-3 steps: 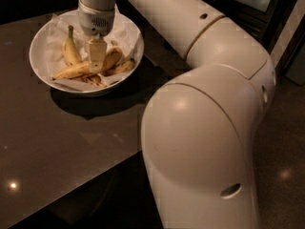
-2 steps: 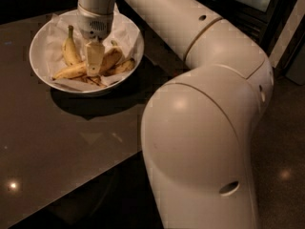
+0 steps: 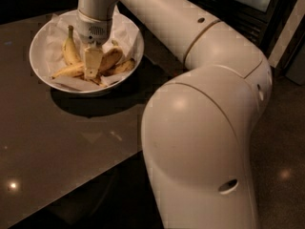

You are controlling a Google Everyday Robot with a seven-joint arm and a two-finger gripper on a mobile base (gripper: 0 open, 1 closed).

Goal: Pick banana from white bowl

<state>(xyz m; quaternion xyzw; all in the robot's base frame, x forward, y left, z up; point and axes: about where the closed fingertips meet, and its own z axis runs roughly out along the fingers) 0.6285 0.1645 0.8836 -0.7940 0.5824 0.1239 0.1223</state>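
The white bowl [image 3: 39, 42], lined with crumpled white paper, stands on the dark table at the upper left. Several yellow bananas lie in it. The banana [image 3: 66, 72], long and speckled, lies across the front of the bowl, and its middle is hidden behind my gripper. A shorter plump banana [image 3: 70, 50] lies at the left with its stem pointing up. Another banana [image 3: 112, 57] lies to the right of the gripper. My gripper [image 3: 92, 65] reaches straight down into the bowl and sits right on the bananas at its middle.
The dark glossy table [image 3: 62, 142] stretches from the bowl toward the front, and its edge runs diagonally at the lower left. My large white arm [image 3: 200, 128] fills the right and middle of the view. A dark cabinet [image 3: 248, 8] stands at the back right.
My gripper has moved lower into the bowl, down onto the bananas. The bowl and the bananas have not visibly shifted.
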